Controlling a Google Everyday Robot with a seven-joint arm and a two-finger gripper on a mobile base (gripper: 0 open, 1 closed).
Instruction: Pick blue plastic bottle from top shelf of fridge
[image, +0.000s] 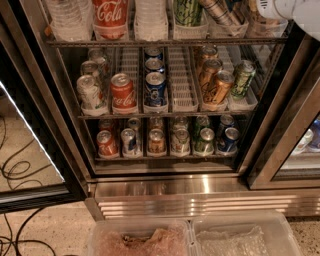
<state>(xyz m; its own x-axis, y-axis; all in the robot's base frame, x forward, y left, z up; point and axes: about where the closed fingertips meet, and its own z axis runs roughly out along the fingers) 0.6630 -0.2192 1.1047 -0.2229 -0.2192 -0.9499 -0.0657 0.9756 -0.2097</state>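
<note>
The fridge stands open in front of me. Its top shelf runs along the upper edge of the view, with clear lane trays. A can shows as a slim body banded in silver-grey and dark stripes. It is tilted in the lane at the right, and its upper end is cut off by the frame. My gripper shows only as a white housing at the top right corner, just right of the tilted can. A red Coca-Cola bottle and a green-labelled bottle stand to the left.
Two lower racks hold several cans. The glass door is swung open at the left, with cables on the floor. A second door frame is at the right. Two clear plastic bins sit below the ribbed steel base.
</note>
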